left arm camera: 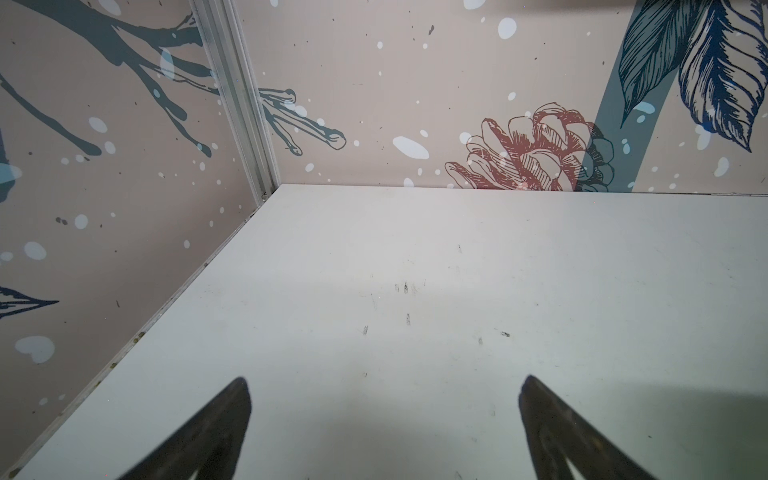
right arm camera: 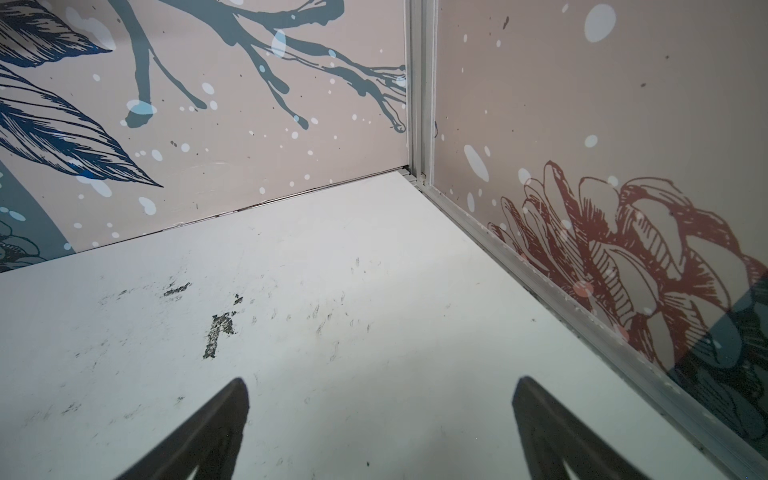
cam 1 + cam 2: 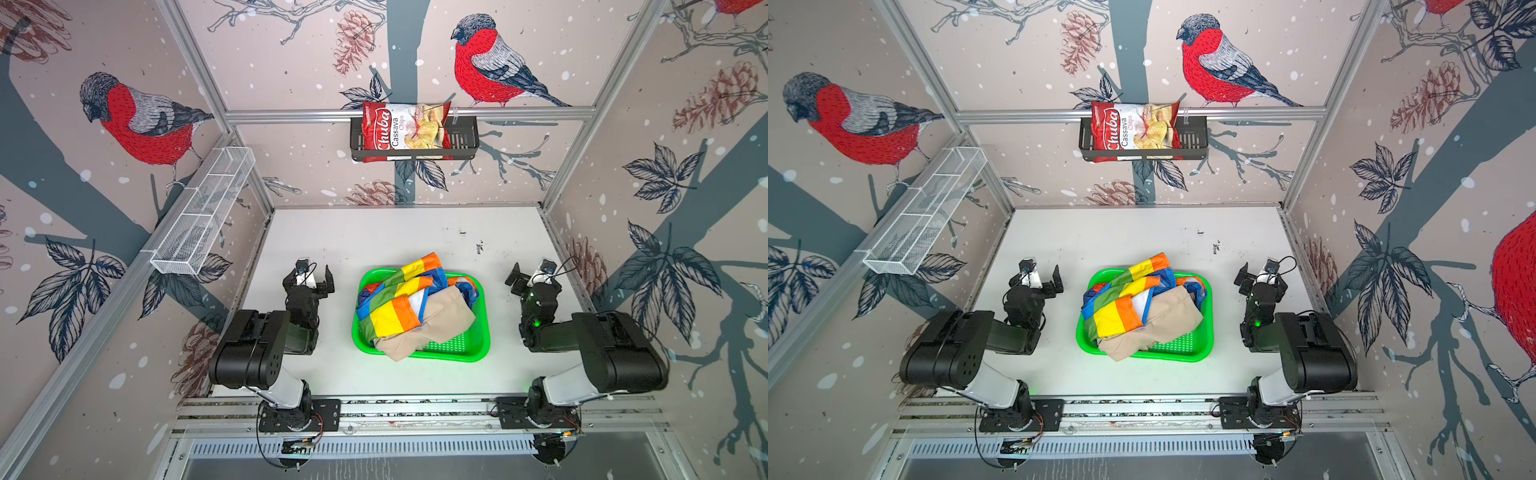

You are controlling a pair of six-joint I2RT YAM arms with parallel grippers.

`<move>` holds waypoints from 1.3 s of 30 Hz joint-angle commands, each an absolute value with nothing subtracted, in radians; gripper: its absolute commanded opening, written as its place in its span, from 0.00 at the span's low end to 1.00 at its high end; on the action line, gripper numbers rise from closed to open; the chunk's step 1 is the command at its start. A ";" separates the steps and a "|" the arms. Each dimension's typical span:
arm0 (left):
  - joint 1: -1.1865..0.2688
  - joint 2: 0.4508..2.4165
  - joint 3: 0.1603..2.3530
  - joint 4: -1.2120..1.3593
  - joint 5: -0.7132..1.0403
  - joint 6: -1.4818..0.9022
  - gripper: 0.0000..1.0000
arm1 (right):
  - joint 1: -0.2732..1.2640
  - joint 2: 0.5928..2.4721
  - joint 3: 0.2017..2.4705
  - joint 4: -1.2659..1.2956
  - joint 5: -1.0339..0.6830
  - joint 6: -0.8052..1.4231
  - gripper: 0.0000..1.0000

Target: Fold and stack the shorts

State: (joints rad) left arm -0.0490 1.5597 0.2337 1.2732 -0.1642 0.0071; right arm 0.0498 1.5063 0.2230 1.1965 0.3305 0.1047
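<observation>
Nothing folded yet: left tool and right tool gape empty at nine and three o'clock of the basket, so next probably means lifting the rainbow shorts out.

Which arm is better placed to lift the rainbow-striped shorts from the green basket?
Probably left: the rainbow-striped shorts lie on top, toward the open left gripper; beige shorts face the right gripper.

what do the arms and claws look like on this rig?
Matching pair. The left arm and right arm: chunky black housings, white lower segment, black base plates. The left claw and right claw: two dark tapered fingers each. Thin black cable loops at each wrist; green light on the right arm.
</observation>
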 commanded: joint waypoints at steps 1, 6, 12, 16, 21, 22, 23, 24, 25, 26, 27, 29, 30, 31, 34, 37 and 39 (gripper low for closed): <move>-0.049 1.560 0.236 1.309 -0.169 0.009 0.99 | 0.049 1.503 0.224 1.227 0.325 0.107 0.99; -0.048 1.560 0.235 1.308 -0.169 0.009 0.99 | 0.049 1.503 0.223 1.226 0.325 0.107 0.99; -0.073 1.482 0.224 1.278 -0.282 0.005 0.99 | 0.070 1.472 0.227 1.198 0.413 0.116 0.99; -0.101 1.268 0.280 1.047 -0.381 -0.013 0.99 | 0.149 1.369 0.306 1.016 0.636 0.090 1.00; -0.101 1.125 0.363 0.850 -0.519 -0.426 0.99 | 0.167 1.258 0.520 0.496 0.607 0.279 1.00; -0.101 1.084 0.389 0.744 -0.543 -0.531 0.99 | 0.175 1.216 0.547 0.414 0.570 0.314 1.00; -0.101 1.040 0.401 0.667 -0.551 -0.593 0.99 | 0.183 1.198 0.569 0.344 0.515 0.348 0.99; -0.101 1.003 0.398 0.627 -0.557 -0.637 0.99 | 0.184 1.189 0.589 0.293 0.455 0.373 1.00; -0.101 0.962 0.386 0.597 -0.570 -0.688 0.99 | 0.186 1.185 0.614 0.227 0.379 0.399 1.00; -0.099 0.929 0.379 0.567 -0.569 -0.728 0.99 | 0.192 1.190 0.641 0.166 0.335 0.423 1.00; -0.094 0.890 0.376 0.522 -0.550 -0.767 0.99 | 0.205 1.196 0.664 0.112 0.294 0.434 0.99; -0.092 0.842 0.403 0.397 -0.488 -0.805 0.97 | 0.244 1.205 0.681 0.060 0.219 0.411 1.00; -0.092 0.826 0.431 0.324 -0.442 -0.817 0.96 | 0.270 1.211 0.687 0.033 0.194 0.399 0.98; -0.092 0.818 0.464 0.250 -0.387 -0.820 0.95 | 0.298 1.217 0.695 0.004 0.181 0.393 0.94; -0.106 0.823 0.563 0.034 -0.244 -0.832 0.98 | 0.376 1.243 0.721 -0.062 0.131 0.368 0.83; -0.141 0.810 0.603 -0.156 -0.147 -0.831 0.95 | 0.415 1.289 0.740 -0.089 0.032 0.343 0.77; -0.173 0.785 0.579 -0.218 -0.091 -0.846 0.89 | 0.431 1.313 0.745 -0.101 0.004 0.339 0.76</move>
